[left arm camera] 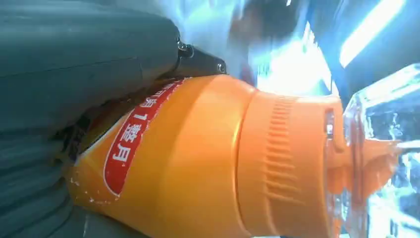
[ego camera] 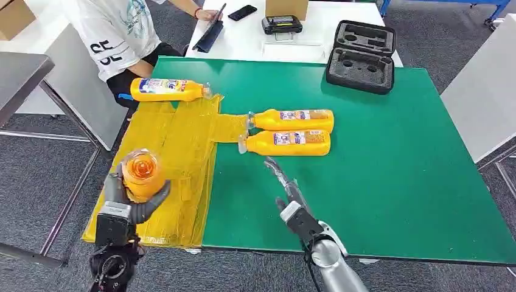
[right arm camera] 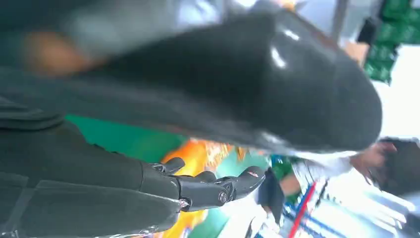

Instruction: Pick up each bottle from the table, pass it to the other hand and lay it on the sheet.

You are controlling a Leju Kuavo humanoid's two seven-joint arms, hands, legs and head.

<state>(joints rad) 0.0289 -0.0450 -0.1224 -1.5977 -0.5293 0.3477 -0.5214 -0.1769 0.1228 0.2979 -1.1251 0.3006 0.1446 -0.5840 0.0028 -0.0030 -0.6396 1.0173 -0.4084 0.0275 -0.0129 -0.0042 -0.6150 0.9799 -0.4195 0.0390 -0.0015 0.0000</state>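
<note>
Head view: left hand point(ego camera: 131, 204) grips an orange plastic bottle with a clear cap point(ego camera: 142, 173) over the near end of the yellow plastic sheet point(ego camera: 182, 140), long axis near vertical, cap up toward the camera. Right hand point(ego camera: 286, 191) is spread and holds nothing, over the green table mat point(ego camera: 389, 182). My read: tip the bottle flat along the sheet and lower it to contact before letting go.

Left wrist view: fingers wrap the labelled body; ribbed orange collar and clear cap point away from the palm.

Right wrist view: dark fingers point(right arm camera: 218, 187) apart, nothing between them.
</note>
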